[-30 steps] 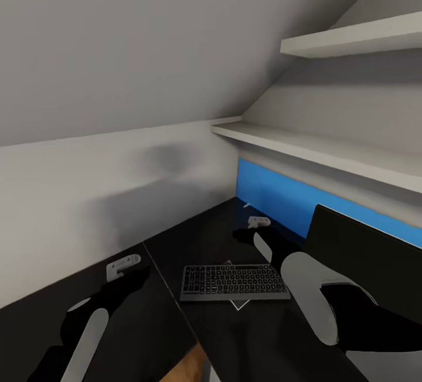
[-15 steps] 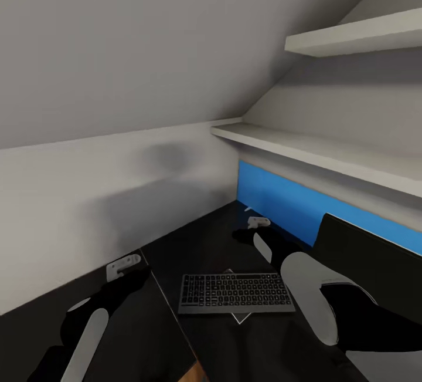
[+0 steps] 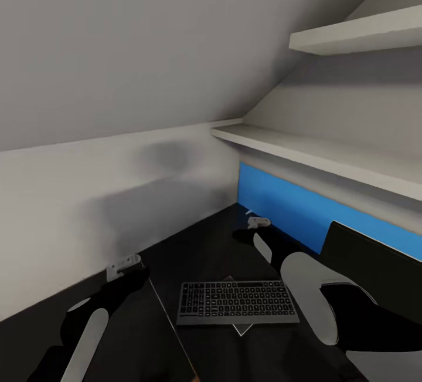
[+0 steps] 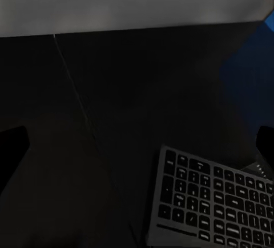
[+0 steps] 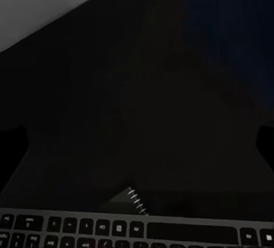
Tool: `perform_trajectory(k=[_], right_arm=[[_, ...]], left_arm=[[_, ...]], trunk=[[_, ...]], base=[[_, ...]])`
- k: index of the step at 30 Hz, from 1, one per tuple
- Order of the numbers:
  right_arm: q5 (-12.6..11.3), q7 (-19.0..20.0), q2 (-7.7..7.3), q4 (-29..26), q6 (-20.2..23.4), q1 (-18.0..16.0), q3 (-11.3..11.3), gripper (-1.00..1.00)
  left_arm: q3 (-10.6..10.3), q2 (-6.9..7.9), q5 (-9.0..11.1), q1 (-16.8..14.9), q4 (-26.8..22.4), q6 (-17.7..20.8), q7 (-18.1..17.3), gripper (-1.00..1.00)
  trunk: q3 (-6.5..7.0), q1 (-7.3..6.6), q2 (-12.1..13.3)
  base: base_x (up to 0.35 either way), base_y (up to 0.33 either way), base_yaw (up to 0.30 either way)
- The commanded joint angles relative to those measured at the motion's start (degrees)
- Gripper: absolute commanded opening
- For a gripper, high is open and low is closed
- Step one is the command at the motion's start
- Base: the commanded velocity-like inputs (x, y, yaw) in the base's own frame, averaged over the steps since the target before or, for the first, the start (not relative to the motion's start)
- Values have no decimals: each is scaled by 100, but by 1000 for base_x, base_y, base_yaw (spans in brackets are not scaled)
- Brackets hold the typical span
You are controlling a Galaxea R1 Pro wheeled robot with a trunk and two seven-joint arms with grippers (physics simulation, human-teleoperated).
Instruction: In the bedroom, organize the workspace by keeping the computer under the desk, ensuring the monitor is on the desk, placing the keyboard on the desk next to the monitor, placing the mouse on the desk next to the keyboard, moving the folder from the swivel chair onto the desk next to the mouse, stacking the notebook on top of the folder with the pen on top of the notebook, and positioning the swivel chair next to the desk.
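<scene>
Keyboard (image 3: 237, 303) lies flat on the dark tabletop (image 3: 193, 253), long axis running left to right, between the two arms. Its key legends are too small to read. A notebook (image 3: 240, 328) corner sticks out under it. The left pincer (image 3: 124, 266) and right pincer (image 3: 257, 222) hover, holding nothing; how wide they stand I cannot tell. The monitor (image 3: 375, 264) stands at right.
</scene>
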Motion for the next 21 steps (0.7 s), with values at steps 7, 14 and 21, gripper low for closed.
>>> perform_trajectory(k=[7, 14, 21], right_arm=[[-48, -21, 1, -10, 28, -4, -2, 100], [-48, -23, 1, -3, 28, -4, -2, 100], [-48, -29, -1, -10, 28, -4, -2, 100]], left_arm=[[-11, 5, 60, -6, -7, 7, 58, 100], [14, 5, 68, -6, -7, 9, 57, 100], [300, -3, 85, -6, -7, 7, 50, 100]], trunk=[[-14, 5, -14], [-14, 5, -14], [-14, 5, -14]], base=[[121, 0, 0], [40, 0, 0], [2, 0, 0]])
